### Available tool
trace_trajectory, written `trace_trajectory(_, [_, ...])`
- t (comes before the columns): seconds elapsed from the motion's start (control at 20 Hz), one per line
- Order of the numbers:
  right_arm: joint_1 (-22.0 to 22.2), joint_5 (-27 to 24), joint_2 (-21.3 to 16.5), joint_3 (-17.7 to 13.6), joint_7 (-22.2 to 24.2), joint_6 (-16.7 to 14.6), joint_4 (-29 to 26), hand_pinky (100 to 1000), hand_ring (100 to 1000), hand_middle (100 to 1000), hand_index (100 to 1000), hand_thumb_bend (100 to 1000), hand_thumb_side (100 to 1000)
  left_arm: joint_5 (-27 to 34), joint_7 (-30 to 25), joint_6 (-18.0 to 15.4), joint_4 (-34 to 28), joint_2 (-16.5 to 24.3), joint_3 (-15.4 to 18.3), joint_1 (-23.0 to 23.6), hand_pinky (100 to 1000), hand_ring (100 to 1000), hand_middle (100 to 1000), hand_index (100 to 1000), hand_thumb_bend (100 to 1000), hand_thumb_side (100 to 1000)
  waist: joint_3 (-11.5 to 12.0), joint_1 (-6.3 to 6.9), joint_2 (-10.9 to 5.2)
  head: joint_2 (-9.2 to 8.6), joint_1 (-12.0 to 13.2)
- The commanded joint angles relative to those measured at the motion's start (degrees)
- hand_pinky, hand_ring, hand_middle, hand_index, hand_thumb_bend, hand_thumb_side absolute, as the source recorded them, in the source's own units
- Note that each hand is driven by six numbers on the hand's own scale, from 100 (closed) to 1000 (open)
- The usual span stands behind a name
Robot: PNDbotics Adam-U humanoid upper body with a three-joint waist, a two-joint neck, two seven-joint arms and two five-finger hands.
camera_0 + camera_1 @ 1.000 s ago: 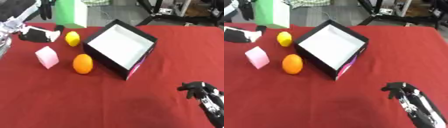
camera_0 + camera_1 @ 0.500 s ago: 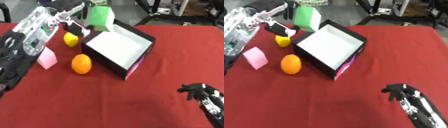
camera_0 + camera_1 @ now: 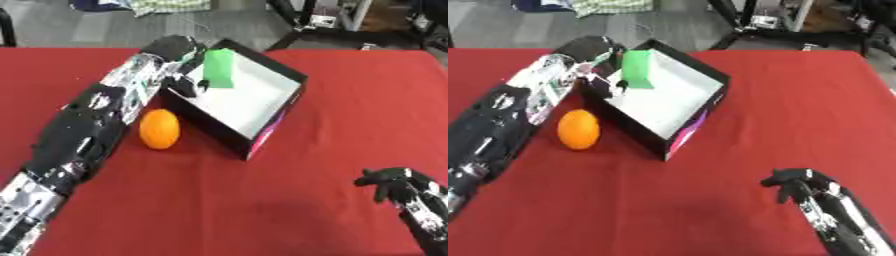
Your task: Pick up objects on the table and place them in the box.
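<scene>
1. Red cloth covers the worktop (image 3: 332,100); wide open room lies right of the box (image 3: 282,102) and along the near edge.
2. Green block (image 3: 219,68), upright and plain, sits over the box's far-left corner, grasped by the left robot hand (image 3: 185,82), whose arm crosses the worktop's left side.
3. Orange (image 3: 159,129) lies on the cloth just left of the box, beside that arm.
4. Black box, white inside with a magenta side, shows nothing else within.
5. Right robot hand (image 3: 795,181) rests near the lower right, fingers curled, holding nothing.
</scene>
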Motion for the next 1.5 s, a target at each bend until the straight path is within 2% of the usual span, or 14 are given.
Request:
trace_trajectory(0.05, [-0.37, -0.45, -0.47, 0.02, -0.13, 0.07, -1.39, 1000, 717, 412, 686, 100, 523, -1.08, 1.05, -1.01, 0.47, 0.32, 0.56, -1.17, 781, 690, 798, 963, 370, 976, 0.02, -0.03, -0.84, -0.08, -0.08])
trace_trajectory(0.15, [-0.31, -0.44, -0.51, -0.02, -0.12, 0.05, -1.39, 1000, 717, 412, 686, 100, 525, -1.36, 1.04, -1.68, 0.36, 0.64, 0.50, -0.96, 788, 709, 830, 976, 429, 1000, 0.15, 0.00, -0.88, -0.08, -0.18])
trace_trajectory(0.25, [-0.23, -0.37, -0.52, -0.09, -0.20, 0.03, -1.39, 1000, 717, 412, 686, 100, 523, -1.50, 1.13, -2.01, -0.27, 1.21, 0.46, -0.77, 788, 710, 839, 980, 448, 1000, 0.31, 0.03, -0.89, -0.08, -0.29])
trace_trajectory(0.35, [-0.14, -0.27, -0.55, -0.16, -0.34, 0.01, -1.39, 1000, 717, 412, 686, 100, 531, -1.60, 1.15, -2.23, -1.43, 2.15, 0.20, -0.61, 790, 732, 869, 995, 515, 1000, 0.48, 0.07, -0.89, -0.08, -0.41])
trace_trajectory(0.5, [-0.07, -0.06, -0.56, -0.20, -0.62, 0.05, -1.39, 1000, 717, 412, 686, 100, 529, -1.78, 0.71, -2.67, -4.13, 4.12, -0.29, -0.25, 791, 735, 875, 996, 528, 1000, 0.69, 0.16, -0.86, -0.08, -0.50])
trace_trajectory(0.55, [-0.11, 0.00, -0.54, -0.23, -0.64, 0.03, -1.39, 1000, 717, 411, 686, 100, 531, -1.27, 0.56, -2.89, -5.76, 5.11, -0.42, -0.03, 793, 731, 870, 993, 495, 1000, 0.74, 0.20, -0.84, -0.08, -0.66])
trace_trajectory(0.6, [-0.13, 0.06, -0.52, -0.34, -0.75, 0.05, -1.39, 1000, 717, 411, 686, 100, 534, -0.21, 0.25, -3.28, -8.09, 6.56, -0.57, 0.28, 793, 729, 865, 990, 480, 997, 0.81, 0.26, -0.82, -0.08, -0.83])
trace_trajectory(0.7, [-0.10, 0.25, -0.47, -0.70, -1.20, 0.14, -1.39, 1000, 716, 411, 686, 100, 562, 2.95, -1.44, -4.05, -14.31, 10.73, -0.79, 1.16, 794, 730, 856, 981, 425, 920, 1.06, 0.45, -0.74, -0.08, -1.23])
trace_trajectory(0.75, [-0.06, 0.39, -0.46, -0.87, -1.52, 0.21, -1.39, 1000, 716, 411, 686, 100, 574, 4.77, -3.10, -4.31, -17.81, 13.21, -0.67, 1.79, 795, 737, 859, 982, 413, 872, 1.19, 0.55, -0.71, -0.08, -1.42])
trace_trajectory(0.85, [-0.03, 0.71, -0.50, -0.98, -2.00, 0.28, -1.39, 1000, 717, 411, 686, 100, 569, 8.09, -7.37, -4.38, -25.61, 19.15, 0.49, 3.75, 794, 741, 859, 983, 398, 830, 1.48, 0.75, -0.64, -0.08, -1.92])
trace_trajectory(0.95, [-0.02, 0.94, -0.58, -0.97, -2.19, 0.23, -1.39, 1000, 717, 411, 686, 100, 561, 11.00, -11.79, -3.68, -32.08, 24.11, 2.37, 6.45, 796, 747, 864, 987, 393, 834, 1.71, 0.87, -0.64, -0.08, -2.21])
trace_trajectory(1.1, [0.14, 1.23, -0.66, -1.11, -2.43, 0.13, -1.39, 1000, 717, 411, 686, 100, 571, 13.21, -16.48, -1.38, -37.46, 29.77, 5.78, 11.95, 796, 753, 866, 988, 401, 849, 2.14, 0.99, -0.65, -0.08, -2.59])
trace_trajectory(1.25, [0.39, 1.48, -0.75, -1.19, -2.63, 0.04, -1.39, 1000, 717, 411, 686, 100, 576, 12.94, -18.58, 1.96, -37.37, 31.74, 8.20, 16.86, 793, 757, 867, 988, 417, 882, 2.56, 1.05, -0.75, -0.08, -2.81])
trace_trajectory(1.5, [0.46, 1.64, -0.75, -1.24, -2.67, -0.14, -1.39, 1000, 717, 411, 686, 100, 564, 9.98, -19.18, 5.55, -29.56, 30.27, 9.35, 21.57, 790, 755, 865, 986, 433, 943, 2.83, 0.97, -0.73, -0.08, -3.06])
